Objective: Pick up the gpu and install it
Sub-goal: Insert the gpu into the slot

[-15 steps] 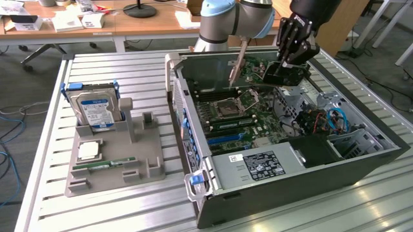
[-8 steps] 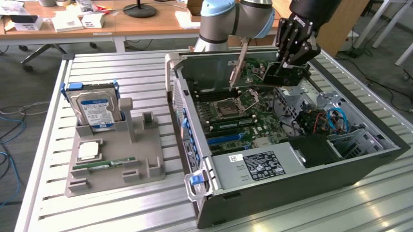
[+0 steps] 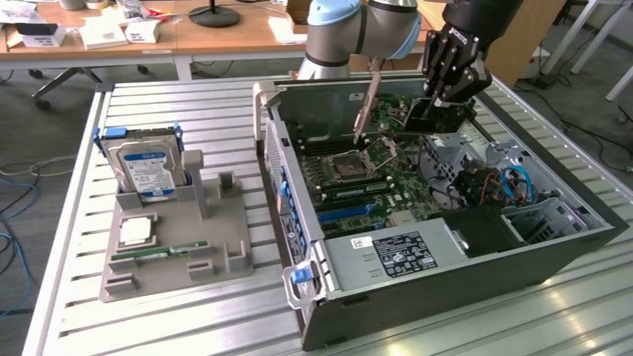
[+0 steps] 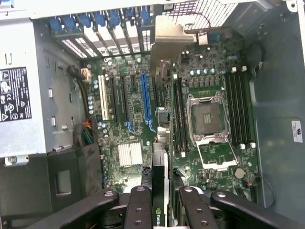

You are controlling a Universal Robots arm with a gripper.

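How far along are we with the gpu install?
Done: pick-up. The pincer is shut on the gpu, which is held edge-on above the motherboard inside the open case. In hand: the card hangs over the board, near the long blue slot. Left: seating it, as its edge is not in any slot yet.

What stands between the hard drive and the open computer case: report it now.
In the exterior view, the gray holder's upright posts stand between the hard drive and the computer case; beyond them, only bare table.
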